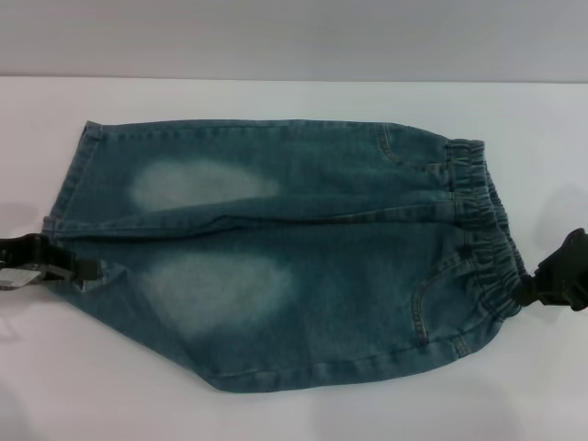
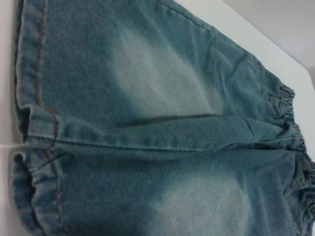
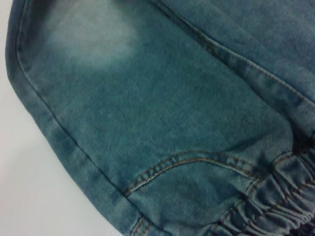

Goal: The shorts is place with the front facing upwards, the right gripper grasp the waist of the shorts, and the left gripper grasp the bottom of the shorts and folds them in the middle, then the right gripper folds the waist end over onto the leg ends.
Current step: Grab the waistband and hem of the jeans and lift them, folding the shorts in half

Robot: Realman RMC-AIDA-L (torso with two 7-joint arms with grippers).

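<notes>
Blue denim shorts (image 1: 285,248) lie flat across the middle of a white table (image 1: 276,413), pale patches facing up. At the right edge, the right gripper (image 1: 537,287) meets the ruffled waist (image 1: 482,239). At the left edge, the left gripper (image 1: 64,266) meets the leg hems (image 1: 69,197). The left gripper's fingers clench the cloth; whether the right gripper's do cannot be told.

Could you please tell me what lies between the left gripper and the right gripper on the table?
In the head view, only the shorts span between the left gripper and the right gripper.
</notes>
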